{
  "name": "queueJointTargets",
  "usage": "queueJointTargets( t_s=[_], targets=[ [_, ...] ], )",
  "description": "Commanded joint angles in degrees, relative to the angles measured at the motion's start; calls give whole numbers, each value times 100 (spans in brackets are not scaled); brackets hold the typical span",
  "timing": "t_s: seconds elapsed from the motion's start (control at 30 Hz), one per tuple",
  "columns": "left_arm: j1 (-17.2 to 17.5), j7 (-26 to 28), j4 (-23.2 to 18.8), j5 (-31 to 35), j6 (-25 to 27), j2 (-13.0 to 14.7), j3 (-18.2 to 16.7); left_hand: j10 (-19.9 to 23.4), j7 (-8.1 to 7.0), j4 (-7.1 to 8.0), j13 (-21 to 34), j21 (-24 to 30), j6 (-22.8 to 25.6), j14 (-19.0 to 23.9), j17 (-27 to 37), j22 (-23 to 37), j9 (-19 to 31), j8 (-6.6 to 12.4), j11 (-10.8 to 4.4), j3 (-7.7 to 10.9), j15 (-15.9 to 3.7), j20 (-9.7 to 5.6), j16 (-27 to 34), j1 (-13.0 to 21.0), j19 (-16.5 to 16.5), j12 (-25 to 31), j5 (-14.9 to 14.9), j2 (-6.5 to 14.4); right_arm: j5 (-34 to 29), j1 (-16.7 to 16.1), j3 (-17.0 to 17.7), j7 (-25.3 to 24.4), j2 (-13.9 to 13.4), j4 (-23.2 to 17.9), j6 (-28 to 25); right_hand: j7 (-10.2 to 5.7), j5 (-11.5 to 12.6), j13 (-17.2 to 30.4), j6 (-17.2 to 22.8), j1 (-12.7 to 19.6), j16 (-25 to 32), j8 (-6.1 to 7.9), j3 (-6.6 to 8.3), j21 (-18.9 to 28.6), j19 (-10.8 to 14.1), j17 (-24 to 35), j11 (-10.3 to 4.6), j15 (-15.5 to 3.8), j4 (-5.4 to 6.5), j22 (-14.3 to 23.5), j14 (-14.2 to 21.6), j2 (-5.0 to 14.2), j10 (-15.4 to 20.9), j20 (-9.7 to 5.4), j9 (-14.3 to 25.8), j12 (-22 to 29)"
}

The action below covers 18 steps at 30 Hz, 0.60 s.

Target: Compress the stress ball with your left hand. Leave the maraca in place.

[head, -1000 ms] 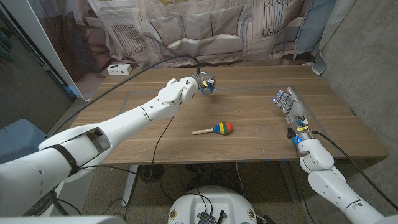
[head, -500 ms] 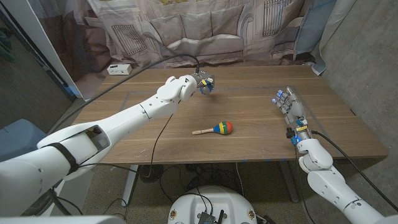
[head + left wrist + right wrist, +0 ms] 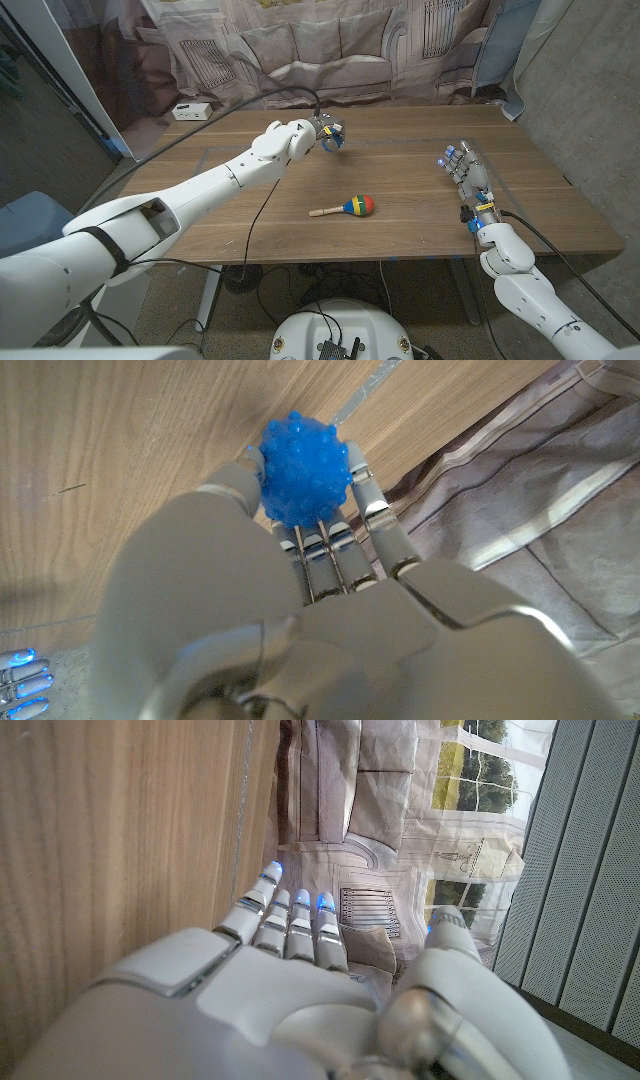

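Lower right of the head view, the right hand (image 3: 466,176) waits, fingers apart. At centre the maraca (image 3: 346,208) lies untouched. Upper centre, the left hand (image 3: 326,134) has crept farther back — fingers clamped on the ball (image 3: 303,469), holding it.

Left arm extended, right arm at rest.
The left hand (image 3: 328,133) is held far out with fingers (image 3: 322,550) curled; the right hand (image 3: 466,174) is kept open, fingers (image 3: 290,920) straight.
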Motion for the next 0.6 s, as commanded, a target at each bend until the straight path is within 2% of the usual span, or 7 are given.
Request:
queueJointTargets(
  t_s=[0.03,0.6],
  targets=[
    [-128,76,327,-232,-209,-100,25,38,35,2,0,-9,49,38,0,18,-4,23,37,-16,-16,-45,41,-79,28,41,-11,-3,26,43,4,25,-16,17,-32,-5,-10,17,56,46,-27,-7,-28,17,3,32,-9,-7,-4,21,55,-12,29,12,17,-6],
    [-252,167,752,-388,-189,-282,192,38,15,-5,-29,-23,74,56,-23,17,-36,29,22,-54,-21,-55,49,-197,39,47,-23,-55,72,129,9,107,-18,123,-23,-2,-10,17,58,47,-26,-8,-29,19,6,33,-19,-8,-2,21,58,-8,21,20,17,-9]
  ],
)
